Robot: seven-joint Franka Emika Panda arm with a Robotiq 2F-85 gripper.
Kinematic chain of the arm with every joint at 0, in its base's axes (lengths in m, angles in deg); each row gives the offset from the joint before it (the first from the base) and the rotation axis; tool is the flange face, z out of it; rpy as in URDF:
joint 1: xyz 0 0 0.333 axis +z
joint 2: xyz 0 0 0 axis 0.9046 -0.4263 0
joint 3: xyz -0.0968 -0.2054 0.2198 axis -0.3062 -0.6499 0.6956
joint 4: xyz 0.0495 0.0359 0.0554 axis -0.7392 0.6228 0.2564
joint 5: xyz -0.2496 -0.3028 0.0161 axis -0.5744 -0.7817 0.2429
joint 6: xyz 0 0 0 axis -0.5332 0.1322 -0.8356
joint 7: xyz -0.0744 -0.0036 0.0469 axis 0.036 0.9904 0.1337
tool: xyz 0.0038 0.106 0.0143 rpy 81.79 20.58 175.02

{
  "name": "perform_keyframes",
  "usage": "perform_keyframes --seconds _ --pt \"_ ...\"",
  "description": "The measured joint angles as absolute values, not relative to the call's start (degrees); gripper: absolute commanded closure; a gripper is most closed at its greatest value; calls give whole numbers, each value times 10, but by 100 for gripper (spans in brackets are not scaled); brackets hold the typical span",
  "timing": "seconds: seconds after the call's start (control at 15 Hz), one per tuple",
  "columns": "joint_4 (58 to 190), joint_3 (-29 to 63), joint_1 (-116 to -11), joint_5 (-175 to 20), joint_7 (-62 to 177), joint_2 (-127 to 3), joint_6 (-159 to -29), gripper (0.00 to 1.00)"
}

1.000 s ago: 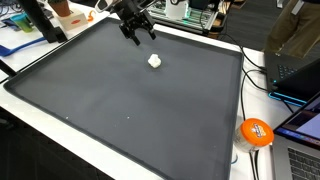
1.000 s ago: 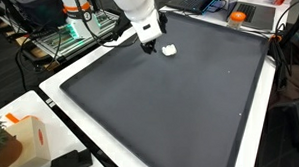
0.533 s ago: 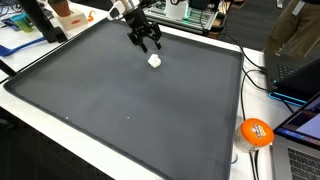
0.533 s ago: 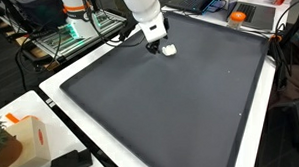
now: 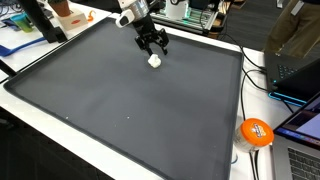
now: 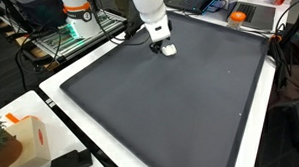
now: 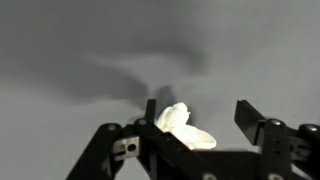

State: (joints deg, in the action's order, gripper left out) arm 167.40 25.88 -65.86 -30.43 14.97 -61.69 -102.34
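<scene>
Right, pincer was open and pointing down at a slant near the far edge of the mat. The white lump lay on the mat directly under it, and in both exterior views the fingertips sat low around the lump. In the wrist view the lump was between the two fingers, hard up against one finger and with a clear gap to the other, so it was off centre in the pincer. I couldn't tell whether the near finger actually touched it. The lump looked crumpled and irregular, a bit longer one way and lying at a slant to the line between the fingers, but its true axis wasn't clear from these angles. There was only one arm, so no question of which was nearer. Nothing stood between the fingers and the lump, and the mat around it was bare. Everything else was well apart from it, off the mat: a clear jar with an orange lid on the white surface, with cables and a laptop beside it. An orange-marked box sat at the near corner in an exterior view.
</scene>
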Motion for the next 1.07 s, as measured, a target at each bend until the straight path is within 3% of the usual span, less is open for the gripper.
perform_keyframes --seconds 0.07,0.4,0.53,0.6,0.73,1.07 --pt "1674 261 -657 -304 161 -619 -1029 28" --pt "1674 269 -652 -313 214 -631 -1073 22" --pt "1674 271 -648 -328 242 -634 -1094 26" --pt "1674 271 -646 -338 257 -635 -1104 49" --pt "1674 274 -643 -354 285 -636 -1119 54" --pt "1675 278 -641 -397 345 -634 -1139 90"
